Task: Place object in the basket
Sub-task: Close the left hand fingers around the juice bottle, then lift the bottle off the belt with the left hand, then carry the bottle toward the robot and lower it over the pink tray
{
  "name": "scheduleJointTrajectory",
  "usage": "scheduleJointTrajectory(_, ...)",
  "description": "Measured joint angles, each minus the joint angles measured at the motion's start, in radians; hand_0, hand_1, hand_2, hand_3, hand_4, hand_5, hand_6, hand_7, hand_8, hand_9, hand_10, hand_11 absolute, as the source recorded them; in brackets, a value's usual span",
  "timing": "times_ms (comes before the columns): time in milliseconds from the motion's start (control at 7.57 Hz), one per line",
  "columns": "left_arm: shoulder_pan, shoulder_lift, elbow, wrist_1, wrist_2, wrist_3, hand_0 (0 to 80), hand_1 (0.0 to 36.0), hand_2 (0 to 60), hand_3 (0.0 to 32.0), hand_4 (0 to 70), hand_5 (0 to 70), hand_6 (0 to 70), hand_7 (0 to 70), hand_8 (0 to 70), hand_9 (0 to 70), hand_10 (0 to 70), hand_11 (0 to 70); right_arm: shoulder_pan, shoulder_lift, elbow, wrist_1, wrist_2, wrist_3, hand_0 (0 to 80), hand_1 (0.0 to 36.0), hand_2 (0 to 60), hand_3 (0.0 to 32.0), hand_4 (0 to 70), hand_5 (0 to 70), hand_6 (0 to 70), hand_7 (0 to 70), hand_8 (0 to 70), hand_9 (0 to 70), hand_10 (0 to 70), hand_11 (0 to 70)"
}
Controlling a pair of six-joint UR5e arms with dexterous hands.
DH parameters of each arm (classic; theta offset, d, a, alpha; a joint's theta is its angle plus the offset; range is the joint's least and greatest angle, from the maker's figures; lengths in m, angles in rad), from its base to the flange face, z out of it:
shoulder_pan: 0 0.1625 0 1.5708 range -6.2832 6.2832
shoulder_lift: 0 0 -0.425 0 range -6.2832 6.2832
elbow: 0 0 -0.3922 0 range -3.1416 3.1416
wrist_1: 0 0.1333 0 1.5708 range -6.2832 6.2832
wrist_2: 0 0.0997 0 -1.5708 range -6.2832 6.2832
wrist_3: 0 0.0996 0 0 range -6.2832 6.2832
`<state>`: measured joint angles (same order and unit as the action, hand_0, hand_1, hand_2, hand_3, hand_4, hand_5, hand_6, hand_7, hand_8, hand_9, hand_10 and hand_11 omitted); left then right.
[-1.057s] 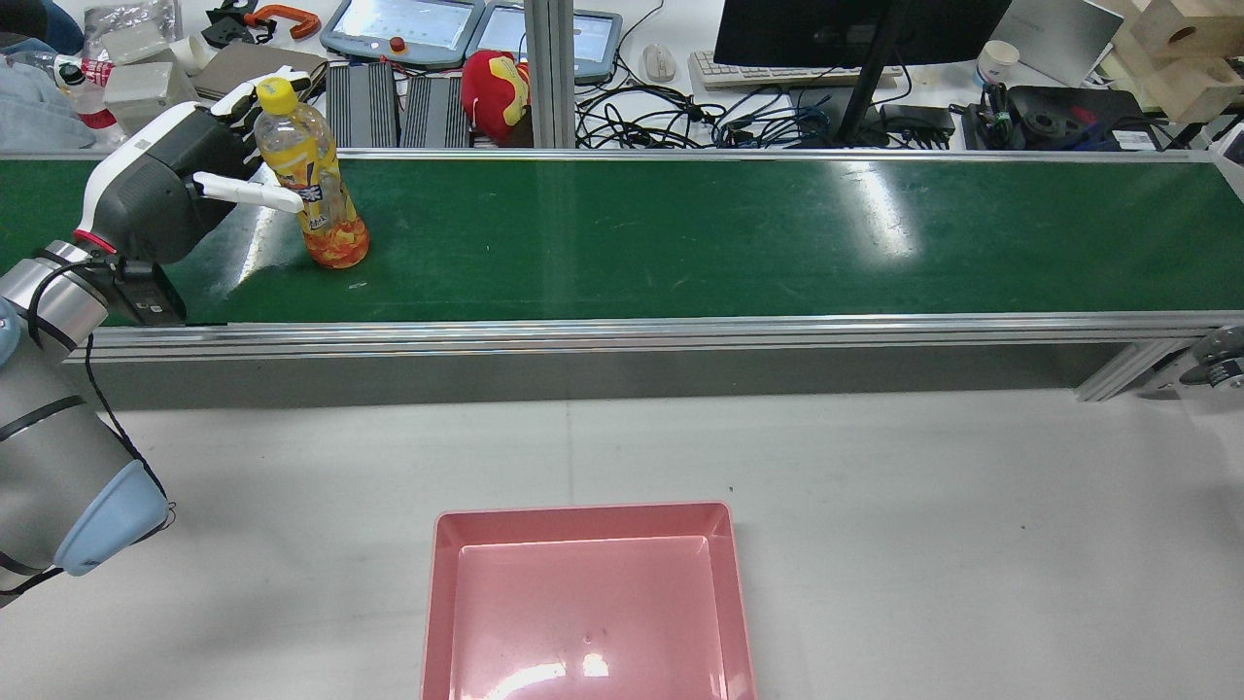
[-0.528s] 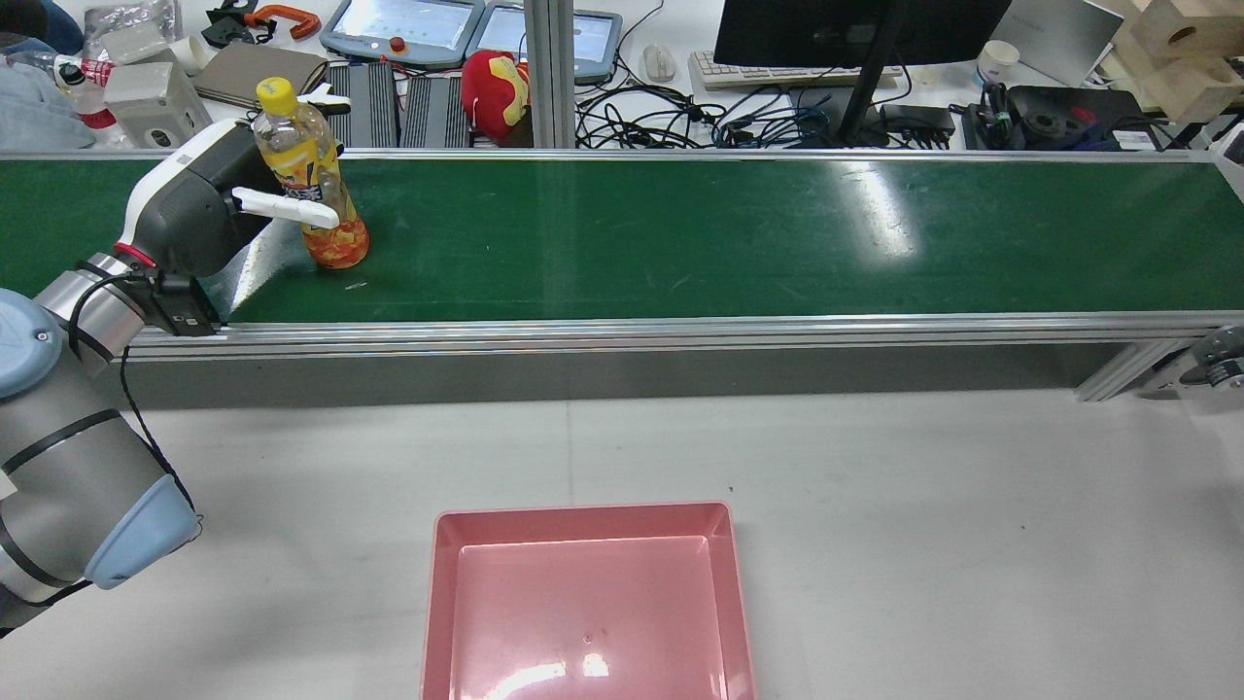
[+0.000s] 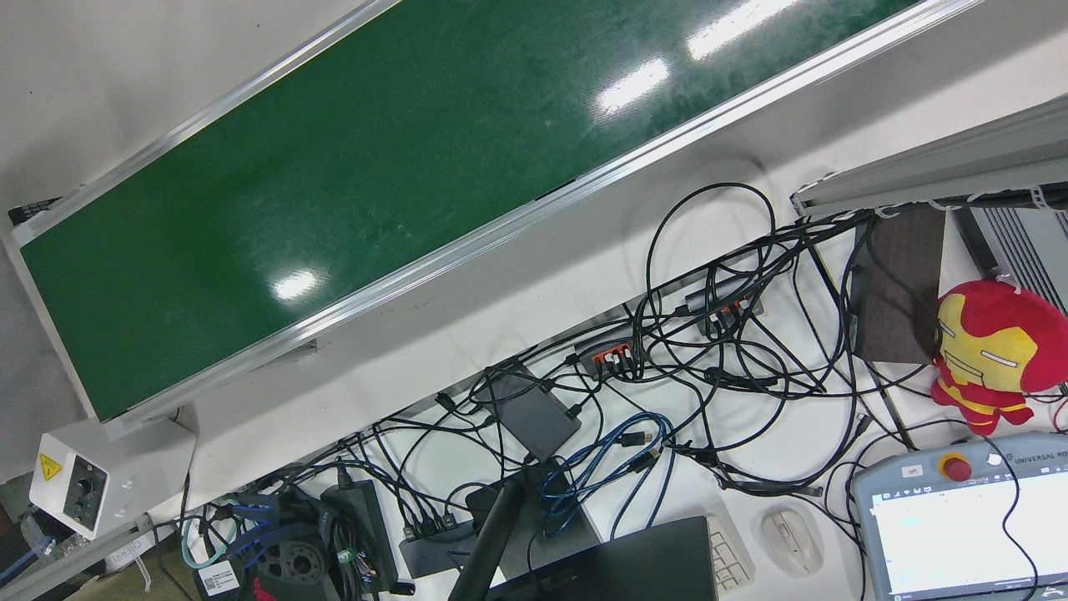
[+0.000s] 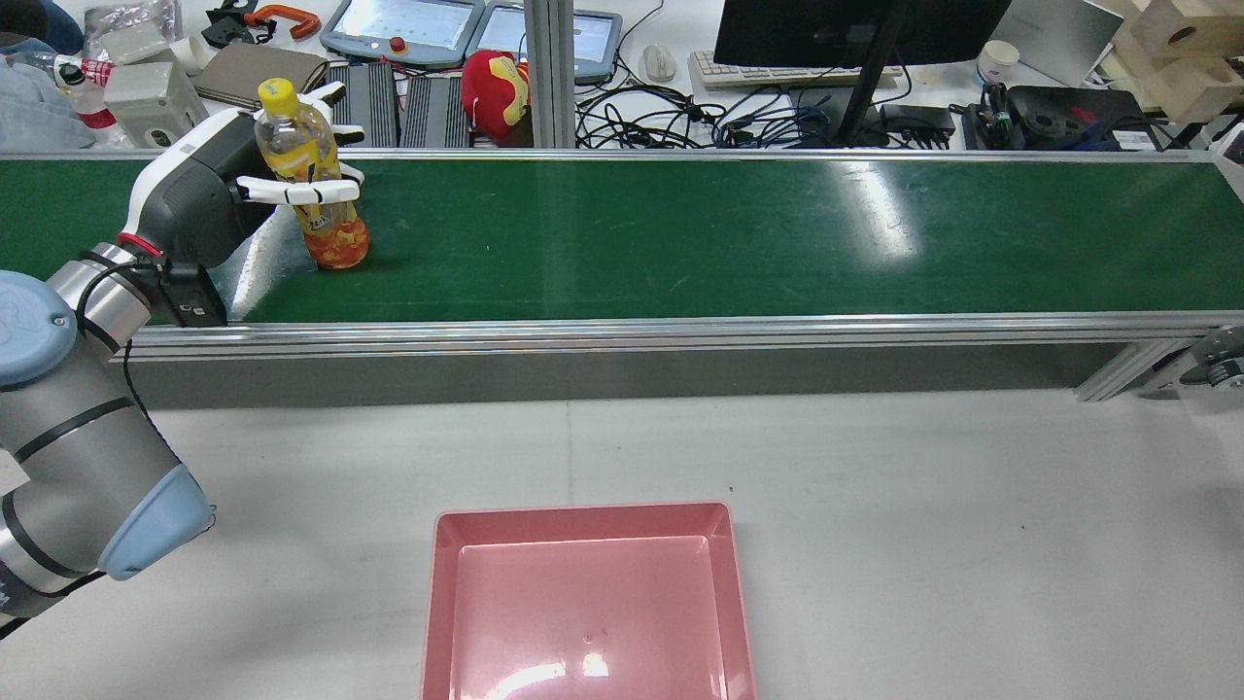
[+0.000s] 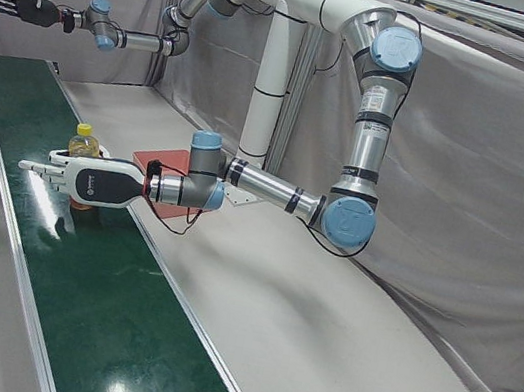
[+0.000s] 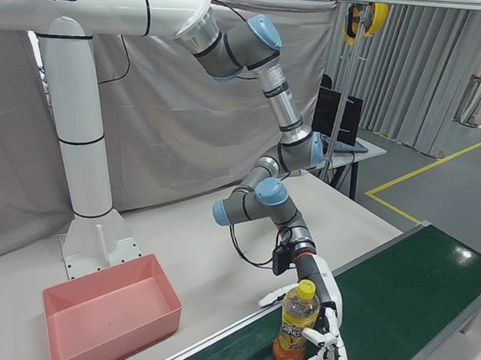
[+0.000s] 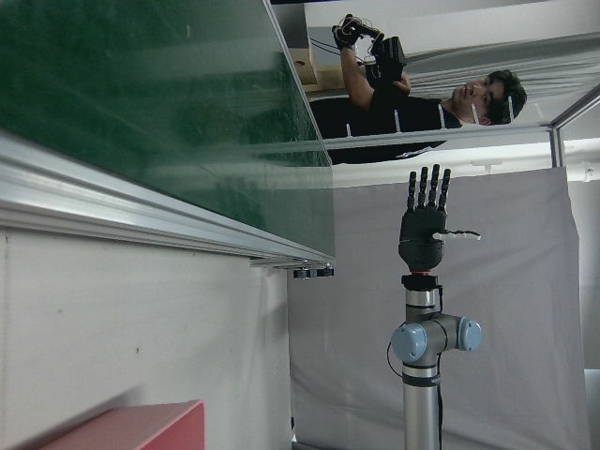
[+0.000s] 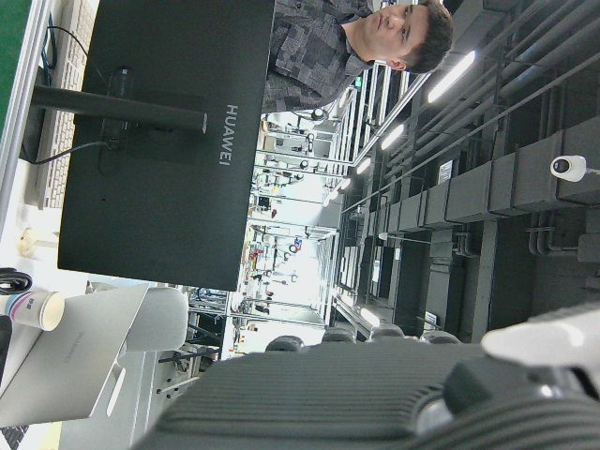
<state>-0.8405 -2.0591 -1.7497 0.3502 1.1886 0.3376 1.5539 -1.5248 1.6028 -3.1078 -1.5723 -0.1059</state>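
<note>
Fingers (image 4: 292,191) seemingly around one bottle (image 4: 313,181)

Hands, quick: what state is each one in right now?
Left hand: closing, fingers around the yellow-capped drink bottle.
Right hand: open, raised, holding nothing.

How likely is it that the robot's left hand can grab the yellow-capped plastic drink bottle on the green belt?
Probably yes: the left hand is beside the upright yellow-capped bottle, fingers behind, thumb in front, nothing between them.
</note>
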Motion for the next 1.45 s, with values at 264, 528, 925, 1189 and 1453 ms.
scheduleJointTrajectory(264, 0.0, -0.052, -0.002, 0.093, -0.004, 0.002, 58.5, 28.3, 60.0, 0.0, 70.0, 70.0, 70.0, 65.4, 70.0, 70.0, 62.2, 70.0, 0.0, 0.0, 0.0, 0.0, 0.0, 0.0, 0.0, 0.0, 0.0, 0.0, 0.0, 0.0, 0.0, 0.0, 0.0, 0.0, 0.0, 0.0)
scheduleJointTrajectory(528, 0.0, -0.091, -0.02, 0.154, -0.001, 0.002, 58.1, 28.3, 60.0, 0.0, 70.0, 70.0, 70.0, 64.5, 70.0, 70.0, 60.6, 70.0, 0.0, 0.0, 0.001, 0.0, 0.0, 0.0, 0.0, 0.0, 0.0, 0.0, 0.0, 0.0, 0.0, 0.0, 0.0, 0.0, 0.0, 0.0)
scheduleJointTrajectory(925, 0.004, -0.099, -0.093, 0.199, 0.003, 0.005, 59.4, 30.8, 60.0, 0.0, 70.0, 70.0, 67.9, 63.0, 70.0, 70.0, 60.4, 70.0, 0.0, 0.0, 0.002, 0.0, 0.0, 0.0, 0.0, 0.0, 0.0, 0.0, 0.0, 0.0, 0.0, 0.0, 0.0, 0.0, 0.0, 0.0)
scheduleJointTrajectory(1189, 0.062, -0.099, -0.186, 0.27, 0.005, 0.009, 59.9, 32.0, 60.0, 0.0, 70.0, 70.0, 68.8, 63.1, 70.0, 70.0, 60.2, 70.0, 0.0, 0.0, 0.002, 0.0, 0.0, 0.0, 0.0, 0.0, 0.0, 0.0, 0.0, 0.0, 0.0, 0.0, 0.0, 0.0, 0.0, 0.0)
scheduleJointTrajectory(1453, 0.184, -0.099, -0.285, 0.342, 0.005, 0.018, 61.0, 33.0, 60.0, 0.0, 70.0, 70.0, 66.5, 61.4, 70.0, 70.0, 59.6, 70.0, 0.0, 0.0, 0.002, 0.0, 0.0, 0.0, 0.0, 0.0, 0.0, 0.0, 0.0, 0.0, 0.0, 0.0, 0.0, 0.0, 0.0, 0.0)
